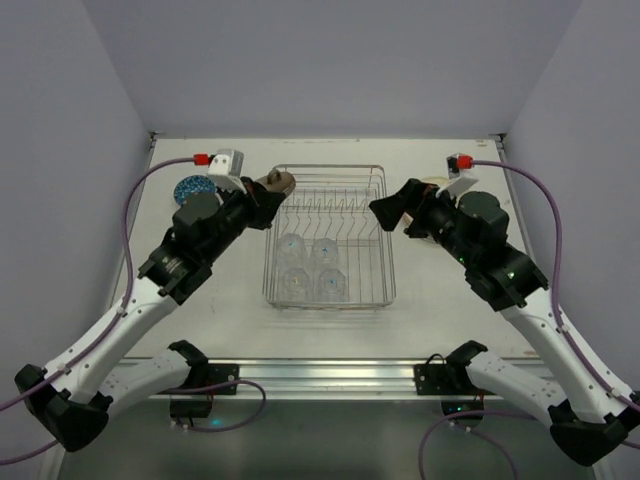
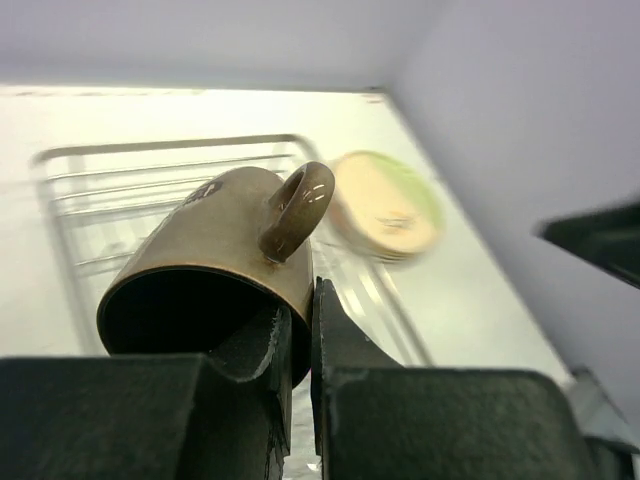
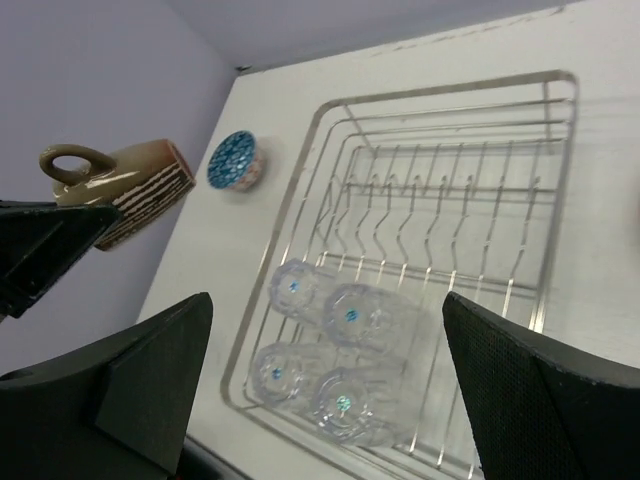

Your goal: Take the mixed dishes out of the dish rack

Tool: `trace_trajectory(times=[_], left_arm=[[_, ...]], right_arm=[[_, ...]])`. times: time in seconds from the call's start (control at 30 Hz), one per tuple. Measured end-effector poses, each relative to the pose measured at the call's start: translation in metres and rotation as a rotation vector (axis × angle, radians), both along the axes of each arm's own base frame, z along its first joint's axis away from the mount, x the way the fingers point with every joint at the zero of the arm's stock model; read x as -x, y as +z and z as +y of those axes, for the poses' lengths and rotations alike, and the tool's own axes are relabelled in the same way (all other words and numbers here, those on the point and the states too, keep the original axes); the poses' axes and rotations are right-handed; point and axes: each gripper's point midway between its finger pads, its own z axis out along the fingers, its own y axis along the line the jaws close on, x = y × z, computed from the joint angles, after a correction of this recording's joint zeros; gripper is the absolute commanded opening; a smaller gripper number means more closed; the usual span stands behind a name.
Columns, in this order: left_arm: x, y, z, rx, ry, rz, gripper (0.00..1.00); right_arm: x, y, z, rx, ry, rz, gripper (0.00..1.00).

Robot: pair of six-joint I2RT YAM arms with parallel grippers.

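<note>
A white table (image 1: 330, 335) forms the floor of a booth closed in by three plain, pale lilac walls: a back wall (image 1: 330, 60), a left wall (image 1: 50, 150) and a right wall (image 1: 600, 120). The back wall meets the tabletop in a thin dark seam. Along the table's near edge a silver metal rail (image 1: 330, 372) runs crosswise, from one side to the other

The white table (image 1: 340, 335) carries the rack (image 1: 385, 250) at its middle. The blue bowl (image 1: 193, 188) lies on the table left of the rack's far corner, apart from it. Plates (image 2: 385, 205) sit stacked on the table to the rack's right, near its far end.
</note>
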Motion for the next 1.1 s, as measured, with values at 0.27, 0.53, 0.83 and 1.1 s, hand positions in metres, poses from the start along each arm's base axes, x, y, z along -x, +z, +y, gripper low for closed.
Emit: trace_trajectory(times=[0.27, 0.53, 0.83, 1.1], left_arm=[[-0.051, -0.053, 0.051, -0.417, 0.311, 0.299, 0.0], [-0.106, -0.104, 0.086, -0.673, 0.376, 0.546, 0.0], [-0.145, -0.177, 0.096, -0.747, 0.249, 0.773, 0.0], [-0.16, -0.218, 0.122, -0.77, 0.238, 0.9, 0.0]], right_arm=[[-0.004, -0.015, -0.031, 0.174, -0.1, -0.012, 0.99], [-0.001, -0.032, -0.039, 0.255, -0.099, 0.004, 0.99], [0.002, -0.039, -0.041, 0.281, -0.089, 0.008, 0.99], [0.004, -0.048, -0.042, 0.296, -0.083, 0.021, 0.99]])
